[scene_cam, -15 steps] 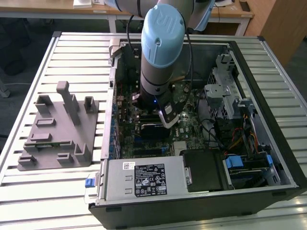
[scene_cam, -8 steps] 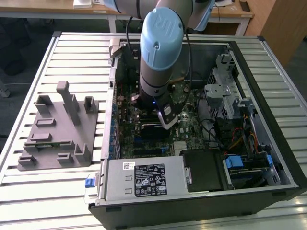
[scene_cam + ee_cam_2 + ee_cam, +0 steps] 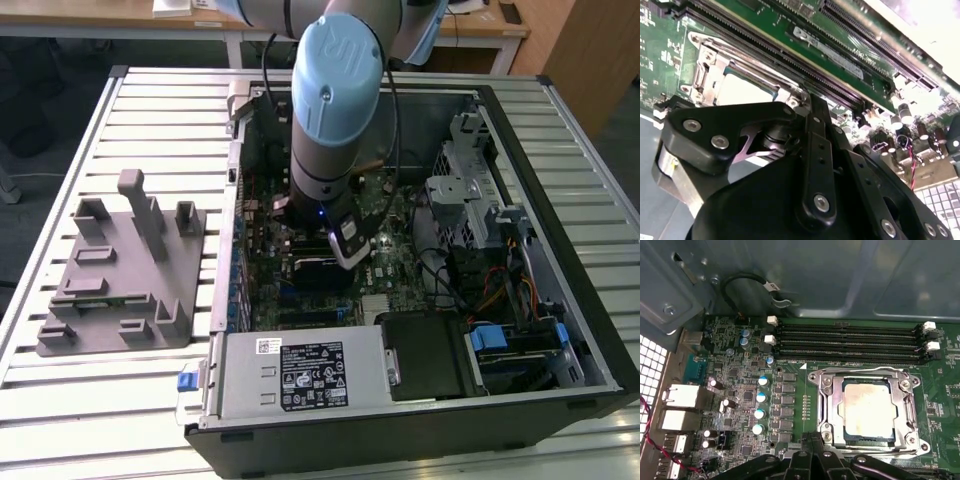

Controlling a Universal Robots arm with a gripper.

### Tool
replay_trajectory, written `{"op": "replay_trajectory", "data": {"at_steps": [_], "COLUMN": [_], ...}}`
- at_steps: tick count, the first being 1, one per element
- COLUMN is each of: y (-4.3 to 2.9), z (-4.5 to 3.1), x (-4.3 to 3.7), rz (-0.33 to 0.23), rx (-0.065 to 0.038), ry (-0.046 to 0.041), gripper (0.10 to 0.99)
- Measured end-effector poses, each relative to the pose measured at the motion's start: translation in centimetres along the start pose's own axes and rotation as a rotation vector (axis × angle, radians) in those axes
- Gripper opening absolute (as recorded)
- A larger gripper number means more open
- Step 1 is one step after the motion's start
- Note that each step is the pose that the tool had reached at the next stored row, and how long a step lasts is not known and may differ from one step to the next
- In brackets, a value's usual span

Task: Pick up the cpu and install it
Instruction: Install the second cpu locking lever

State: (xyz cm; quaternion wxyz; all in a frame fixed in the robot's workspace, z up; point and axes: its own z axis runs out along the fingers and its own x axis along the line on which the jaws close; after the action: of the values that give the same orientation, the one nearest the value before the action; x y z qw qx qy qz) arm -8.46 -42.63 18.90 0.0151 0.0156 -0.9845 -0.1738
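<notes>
Cpu (image 3: pixel 869 411): flat square chip, pale silver top, seated level inside its metal socket frame (image 3: pixel 912 412).

No text can be made out. A black label (image 3: pixel 311 375) covered in small print and symbols sits on the grey power supply (image 3: pixel 300 385) in the exterior view, and a smaller white sticker (image 3: pixel 268 346) lies beside it, both illegible.

Exterior view high over open computer case (image 3: pixel 420 300), both wrist views close above its motherboard (image 3: pixel 740 390).
</notes>
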Motion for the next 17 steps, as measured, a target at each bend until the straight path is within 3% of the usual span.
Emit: {"op": "replay_trajectory", "data": {"at_steps": [10,17], "y": [0.43,0.73], "z": [-1.18,-2.01], "x": [0.04,0.06], "rz": [0.0,-0.001], "rx": [-0.001,-0.018], "ry": [0.0002,-0.0003], "gripper": [0.114,0.114]}}
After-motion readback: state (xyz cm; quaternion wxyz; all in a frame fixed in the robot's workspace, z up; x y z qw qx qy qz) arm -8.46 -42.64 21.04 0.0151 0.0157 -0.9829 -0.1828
